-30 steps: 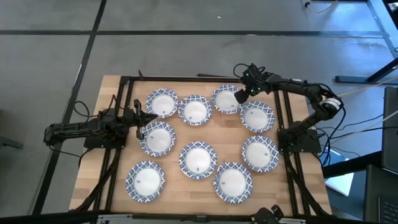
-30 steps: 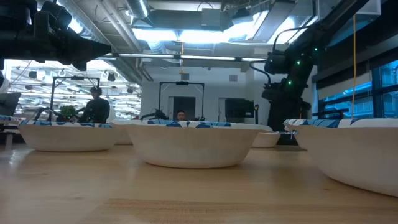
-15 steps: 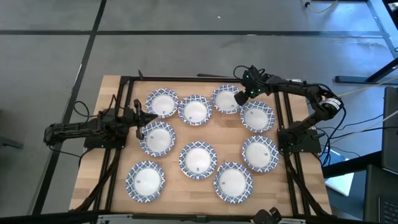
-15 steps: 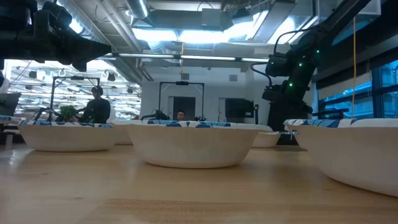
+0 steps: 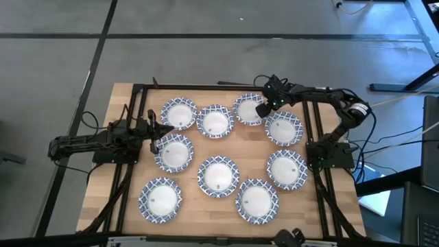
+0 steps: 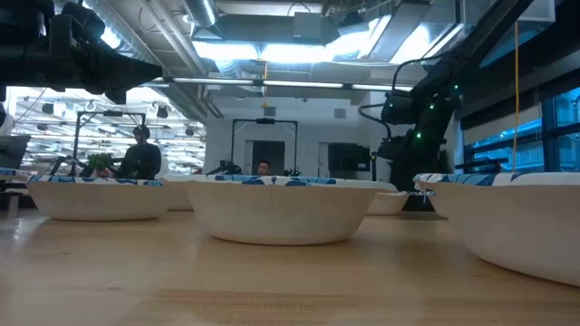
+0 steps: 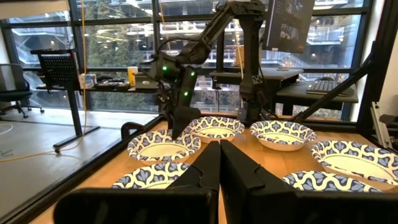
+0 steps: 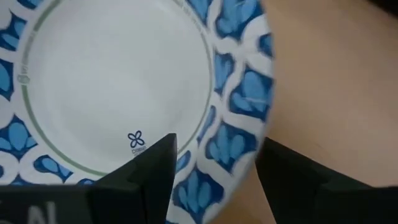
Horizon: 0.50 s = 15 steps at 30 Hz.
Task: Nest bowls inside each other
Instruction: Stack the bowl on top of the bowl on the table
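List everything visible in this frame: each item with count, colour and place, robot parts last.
bowls: nine, white centres with blue-and-white patterned rims, spread singly over the table, none nested yet.
table: one, light wood, under both arms.
people: two, one in dark clothing, in the room far behind the table.
left gripper: dark, shut, empty, at the table's left side beside a bowl.
right gripper: dark, open, its fingers straddling the rim of the far-row bowl.

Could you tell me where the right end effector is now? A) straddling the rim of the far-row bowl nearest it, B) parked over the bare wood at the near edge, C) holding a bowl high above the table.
A: the right end effector stands open with its fingers either side of the bowl rim.
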### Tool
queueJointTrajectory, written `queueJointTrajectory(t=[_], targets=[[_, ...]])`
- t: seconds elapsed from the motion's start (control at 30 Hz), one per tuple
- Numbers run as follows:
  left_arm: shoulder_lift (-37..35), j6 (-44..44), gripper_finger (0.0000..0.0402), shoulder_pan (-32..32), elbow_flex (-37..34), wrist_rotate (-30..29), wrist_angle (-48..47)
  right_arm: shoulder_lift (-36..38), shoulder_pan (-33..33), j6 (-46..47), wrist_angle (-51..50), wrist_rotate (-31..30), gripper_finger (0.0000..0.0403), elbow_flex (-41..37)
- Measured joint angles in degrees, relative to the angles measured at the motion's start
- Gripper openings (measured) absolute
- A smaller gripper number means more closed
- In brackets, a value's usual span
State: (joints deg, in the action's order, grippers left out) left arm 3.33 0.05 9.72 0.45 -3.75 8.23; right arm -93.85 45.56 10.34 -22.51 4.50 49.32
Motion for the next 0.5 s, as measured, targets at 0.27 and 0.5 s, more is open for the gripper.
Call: queueJointTrajectory(t=[0.27, 0.5], targets=[[-0.01, -1.28, 0.0000, 0.01, 0.00, 0.02, -0.01, -1.43, -1.96, -0.05, 4.05, 0.10, 0.0171, 0.02], [-0.01, -1.57, 0.0000, 0.00, -0.01, 0.26, 0.00, -1.43, -1.94, -1.56, 4.83, 0.58, 0.0051, 0.11]])
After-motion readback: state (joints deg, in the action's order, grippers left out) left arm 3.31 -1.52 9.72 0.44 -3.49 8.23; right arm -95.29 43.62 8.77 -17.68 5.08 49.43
